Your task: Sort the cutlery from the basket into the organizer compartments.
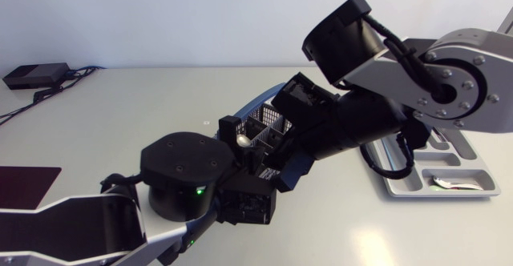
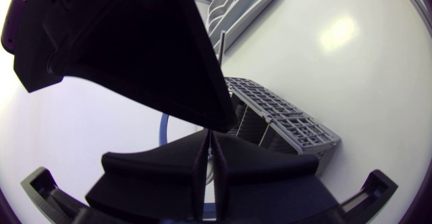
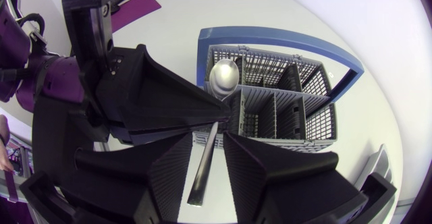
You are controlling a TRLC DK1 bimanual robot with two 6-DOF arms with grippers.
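Right wrist view gives what the others hide: the spoon (image 3: 224,79) hangs in the air, its bowl over the rim of the grey basket (image 3: 290,109) and its handle running back into the gap of the right tool (image 3: 209,140), whose fingers stand apart on either side of the handle. The left tool (image 3: 217,117) comes in from the side, pinched on the spoon's neck (its own wrist view shows only a slit between its fingers). Left wrist view adds the organizer (image 2: 236,5) beyond the basket, well apart from it, though a broad finger of the right tool blocks much of that view. Head view shows the left arm (image 1: 184,170) and right arm (image 1: 377,122) meeting over the basket in the middle of the surface (image 1: 120,106) and hiding most of it. One small pale item (image 1: 453,183) lies in an organizer compartment (I cannot tell what it is). A black box (image 1: 32,75) with cables sits at the far left corner, and a dark mat (image 1: 24,184) lies beside the left arm.
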